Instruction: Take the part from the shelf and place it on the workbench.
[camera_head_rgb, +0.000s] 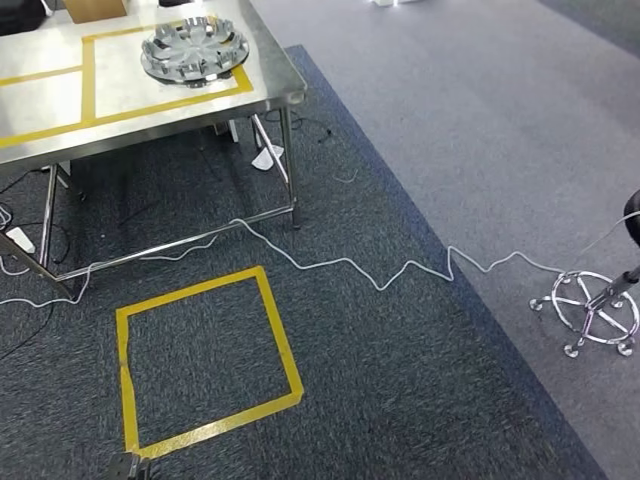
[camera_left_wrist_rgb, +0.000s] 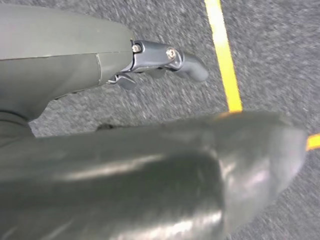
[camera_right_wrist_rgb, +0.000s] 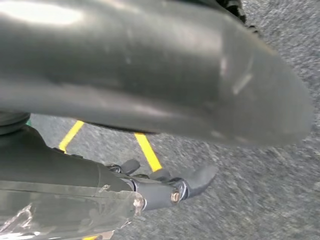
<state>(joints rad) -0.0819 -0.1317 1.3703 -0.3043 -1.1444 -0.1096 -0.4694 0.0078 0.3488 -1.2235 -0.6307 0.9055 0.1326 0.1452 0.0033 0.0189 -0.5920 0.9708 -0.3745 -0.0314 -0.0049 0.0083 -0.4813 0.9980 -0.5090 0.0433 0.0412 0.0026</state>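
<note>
The part, a silver spoked wheel cover (camera_head_rgb: 195, 50), lies flat on the steel workbench (camera_head_rgb: 45, 105), inside a yellow tape rectangle near the bench's right end. In the left wrist view my left hand (camera_left_wrist_rgb: 162, 60) hangs over the grey carpet with its fingers stretched out and nothing in them. My right hand (camera_right_wrist_rgb: 170, 187) hangs the same way in the right wrist view, fingers straight and holding nothing. Both hands are low and far from the bench.
A yellow tape square (camera_head_rgb: 204, 360) marks the carpet in front of me. A white cable (camera_head_rgb: 340, 265) snakes across the floor from left to right. A chrome chair base (camera_head_rgb: 592, 310) stands at the right. A power strip (camera_head_rgb: 19, 238) lies under the bench.
</note>
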